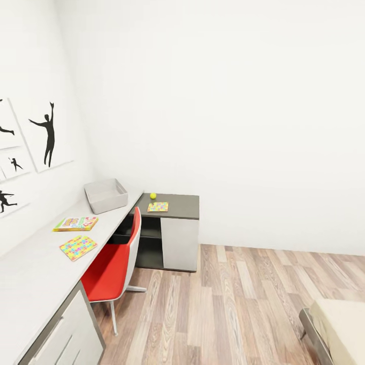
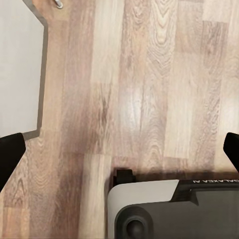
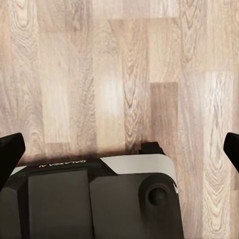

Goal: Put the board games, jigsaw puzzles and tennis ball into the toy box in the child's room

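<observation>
In the head view the long table (image 1: 35, 268) runs along the left wall and ends in a dark grey section. The pale grey toy box (image 1: 106, 195) stands on it near the corner. In front of the box lies one board game (image 1: 76, 223), and closer still a bright jigsaw puzzle (image 1: 78, 247). The second jigsaw puzzle (image 1: 158, 207) and the tennis ball (image 1: 153, 195) rest on the dark end section. A corner of the bed (image 1: 338, 324) shows at the lower right. My left gripper (image 2: 119, 149) and right gripper (image 3: 119, 149) hang open over the wooden floor, holding nothing.
A red chair (image 1: 114, 266) is pushed up to the table, between me and the dark end section. Wooden floor (image 1: 238, 309) stretches from the chair to the bed. Black silhouette pictures (image 1: 45, 134) hang on the left wall. My own base (image 3: 99, 199) shows under both wrists.
</observation>
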Robot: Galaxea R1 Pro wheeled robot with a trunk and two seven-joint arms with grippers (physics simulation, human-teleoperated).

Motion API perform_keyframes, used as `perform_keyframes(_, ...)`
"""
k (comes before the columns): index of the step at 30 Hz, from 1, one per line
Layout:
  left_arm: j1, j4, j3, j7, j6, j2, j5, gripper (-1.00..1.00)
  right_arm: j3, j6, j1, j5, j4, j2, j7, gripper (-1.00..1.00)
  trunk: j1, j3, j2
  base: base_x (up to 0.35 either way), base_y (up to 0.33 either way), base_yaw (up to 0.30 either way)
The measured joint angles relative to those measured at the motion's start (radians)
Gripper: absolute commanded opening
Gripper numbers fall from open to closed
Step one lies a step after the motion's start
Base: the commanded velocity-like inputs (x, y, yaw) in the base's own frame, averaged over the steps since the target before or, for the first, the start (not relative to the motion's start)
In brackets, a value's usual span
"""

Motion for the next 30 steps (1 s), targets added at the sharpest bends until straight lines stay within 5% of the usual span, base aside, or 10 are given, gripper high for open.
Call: perform_keyframes(30, 0.0, 0.002, 0.0, 0.0, -0.002, 0.002, -0.002, 1.0, 0.0, 0.0, 0.0, 0.0, 0.0, 0.0, 0.0, 1.0, 0.0, 0.0, 0.0, 0.0, 0.0, 0.002)
